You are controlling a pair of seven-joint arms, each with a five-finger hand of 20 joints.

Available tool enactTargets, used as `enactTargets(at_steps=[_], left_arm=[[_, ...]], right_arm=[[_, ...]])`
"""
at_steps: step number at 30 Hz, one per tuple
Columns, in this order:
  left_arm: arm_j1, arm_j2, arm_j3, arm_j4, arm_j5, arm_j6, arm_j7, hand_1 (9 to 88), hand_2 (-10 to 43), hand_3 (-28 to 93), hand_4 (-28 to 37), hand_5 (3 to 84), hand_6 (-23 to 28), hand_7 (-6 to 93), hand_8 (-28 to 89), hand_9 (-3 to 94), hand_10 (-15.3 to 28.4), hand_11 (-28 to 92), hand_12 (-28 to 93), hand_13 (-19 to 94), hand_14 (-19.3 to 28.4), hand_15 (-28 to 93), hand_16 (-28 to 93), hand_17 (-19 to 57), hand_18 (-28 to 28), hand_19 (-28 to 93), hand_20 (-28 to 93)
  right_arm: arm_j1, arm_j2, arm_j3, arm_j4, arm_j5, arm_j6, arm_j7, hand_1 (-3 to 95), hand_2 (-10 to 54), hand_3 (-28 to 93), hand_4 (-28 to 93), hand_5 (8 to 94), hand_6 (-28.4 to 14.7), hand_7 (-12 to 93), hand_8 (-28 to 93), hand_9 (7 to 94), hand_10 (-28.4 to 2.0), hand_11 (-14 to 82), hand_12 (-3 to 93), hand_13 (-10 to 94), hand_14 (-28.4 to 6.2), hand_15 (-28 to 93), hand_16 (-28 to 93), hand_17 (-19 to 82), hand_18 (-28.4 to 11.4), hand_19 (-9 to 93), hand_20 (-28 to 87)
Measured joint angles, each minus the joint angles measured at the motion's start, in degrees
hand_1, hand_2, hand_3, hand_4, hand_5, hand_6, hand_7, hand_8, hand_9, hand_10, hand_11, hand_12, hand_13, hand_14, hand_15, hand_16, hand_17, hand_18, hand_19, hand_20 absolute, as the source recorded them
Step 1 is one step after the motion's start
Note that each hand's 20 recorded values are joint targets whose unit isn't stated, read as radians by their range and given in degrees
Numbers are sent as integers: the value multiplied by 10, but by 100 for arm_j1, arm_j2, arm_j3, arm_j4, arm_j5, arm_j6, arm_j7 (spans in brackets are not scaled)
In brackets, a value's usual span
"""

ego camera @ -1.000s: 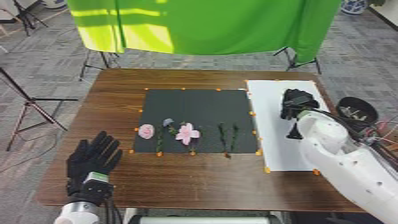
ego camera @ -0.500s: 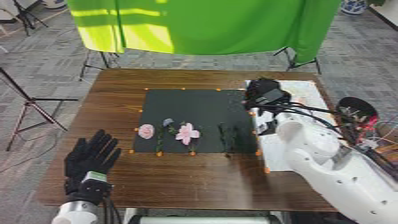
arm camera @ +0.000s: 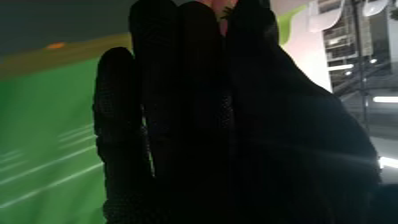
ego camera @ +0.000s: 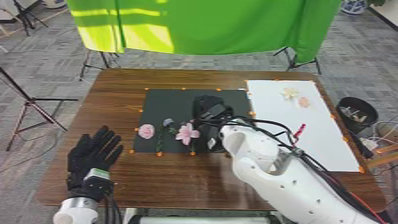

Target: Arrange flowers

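In the head view my right hand (ego camera: 210,107) is over the black mat, beside the pink lily-like flower (ego camera: 187,134), and hides the green stems there. A round pink flower (ego camera: 147,131) and a small bluish flower (ego camera: 168,122) lie farther left on the mat. On the white board are a cream flower (ego camera: 290,93) and a peach flower (ego camera: 305,102). In the right wrist view my right hand (arm camera: 204,100) has straight fingers, with something pink (arm camera: 218,7) behind their tips. My left hand (ego camera: 94,150) hovers open at the table's left.
The black mat (ego camera: 178,100) and white board (ego camera: 333,145) lie side by side on the brown table (ego camera: 160,185), with orange tape at their edges. A black bin (ego camera: 357,112) with things inside stands off the table's right edge. Green cloth (ego camera: 204,25) hangs behind.
My right hand has moved left from the white board to the black mat, uncovering the flowers on the board and covering the green stems. My left hand has barely moved.
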Motion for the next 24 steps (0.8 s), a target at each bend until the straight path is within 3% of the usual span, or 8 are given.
enactTargets(at_steps=[10,14,20,24], left_arm=[[14,0,-1,8,-41,38,17,269,145,735,-283,429,107,173,-89,330,165,281,111,227,165,399,-78,-73,149,363,99],[23,0,-1,6,-76,65,20,269,146,735,-283,430,107,174,-89,330,164,282,111,227,164,400,-79,-74,149,364,99],[23,0,-1,6,-100,86,18,270,147,734,-283,431,108,175,-91,330,165,282,109,227,164,400,-80,-73,149,364,99],[21,0,-1,8,-213,103,27,270,149,734,-283,431,108,175,-91,331,166,282,108,227,165,400,-81,-72,148,366,99]], right_arm=[[295,-117,-294,385,-220,174,236,616,-94,686,-283,800,22,172,22,892,-96,46,351,758,-66,220,434,298,-185,707,340],[303,-119,-243,379,-242,169,255,612,-94,690,-283,785,21,165,11,855,-102,32,298,744,-66,198,424,296,-182,692,328],[258,-155,-110,301,-215,-315,241,601,-95,681,-283,748,17,167,0,804,-101,46,259,725,-69,194,404,288,-180,671,314],[246,-208,-105,300,-198,-453,243,585,-95,696,-283,703,14,164,-20,751,-106,72,205,704,-75,186,369,286,-175,635,290]])
